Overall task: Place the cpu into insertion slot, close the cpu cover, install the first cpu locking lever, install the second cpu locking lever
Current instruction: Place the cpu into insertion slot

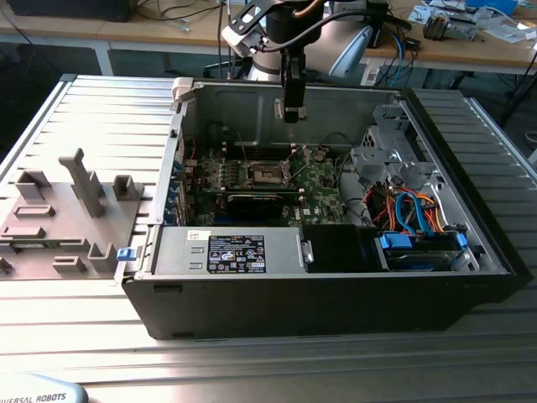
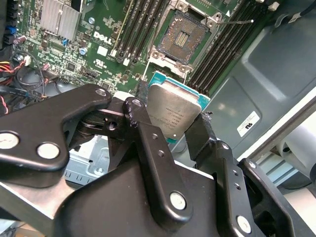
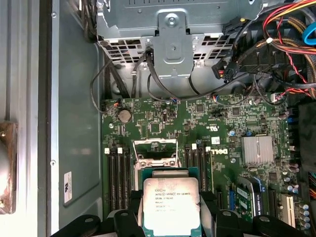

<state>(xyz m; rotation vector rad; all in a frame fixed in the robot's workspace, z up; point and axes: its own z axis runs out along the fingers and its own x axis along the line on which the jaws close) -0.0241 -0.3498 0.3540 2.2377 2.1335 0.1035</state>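
Our gripper (image 2: 170,117) is closed on the chip (image 2: 174,111). Its two black fingers (image 2: 144,129) press against opposite edges of the chip, and the dull silver top faces both wrist views. In the first wrist view the chip (image 3: 171,205) sits between the finger ends with its green rim showing around the metal lid.

In the exterior view the gripper (image 1: 291,109) hangs above the open computer case (image 1: 336,294), well clear of the green board (image 1: 323,189) inside.

The chip is not yet seated. The socket (image 2: 183,35) lies uncovered on the board just beyond it, its dark bed of contacts bare inside a silver rim. In the first wrist view a thin silver frame (image 3: 155,144), which we take for the cover, stands lifted at the socket's far edge. A thin wire lever (image 2: 238,21) sticks out free beside the socket.

Long black memory slots (image 2: 134,24) run along both sides of the socket. A ribbed silver heat sink (image 2: 59,17) sits further off on the board.

The case lies on its side on a slatted metal table (image 1: 252,361). A grey moulded tray (image 1: 67,210) rests beside it, toward the exterior view's left.
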